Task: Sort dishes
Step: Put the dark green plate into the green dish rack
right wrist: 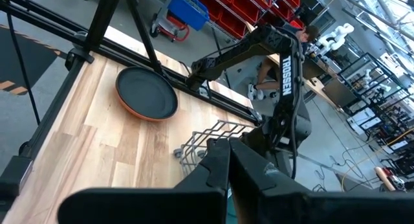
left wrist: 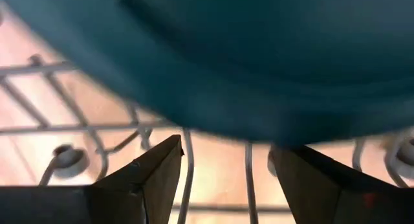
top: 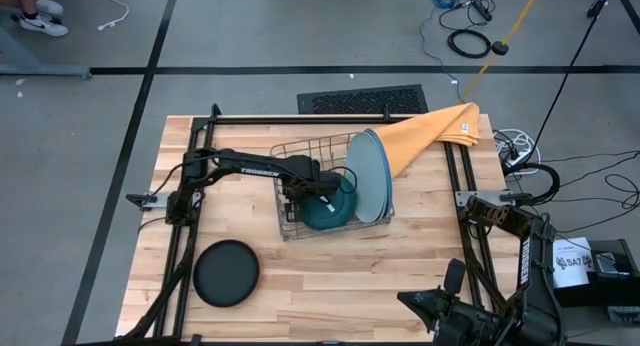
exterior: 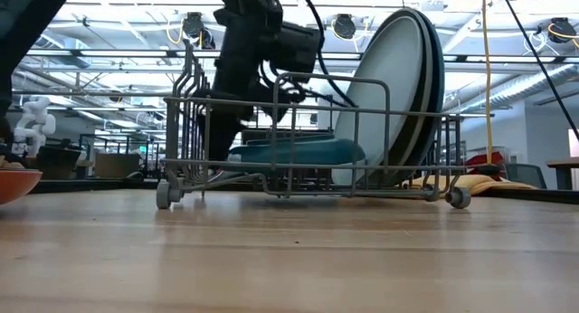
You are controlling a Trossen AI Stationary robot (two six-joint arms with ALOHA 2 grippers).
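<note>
The wooden bench (top: pixel 330 276) fills the middle of the high view, and the wire dish rack (top: pixel 290 161) sits at its centre so both arms could reach it. In the rack's right half the large plates (top: pixel 370 176) stand on edge, leaning right, held up by the wires (how many is hard to tell; two or three rims show in the low view). A yellow-orange cloth (top: pixel 435 134) lies to the upper right, just behind them. The black plate (top: pixel 226 273) rests flat at the lower left of the bench, well apart from the rack; the right wrist view shows an orange-red rim beneath it, so it probably sits stacked on another. The dark teal plate (top: pixel 325 214) lies low in the rack's front, tilted. The left tool (left wrist: pixel 220 179) reaches into the rack with fingers spread beside the teal rim, pinching nothing. The right tool (right wrist: pixel 228 164) waits at the lower right, pressed together.
</note>
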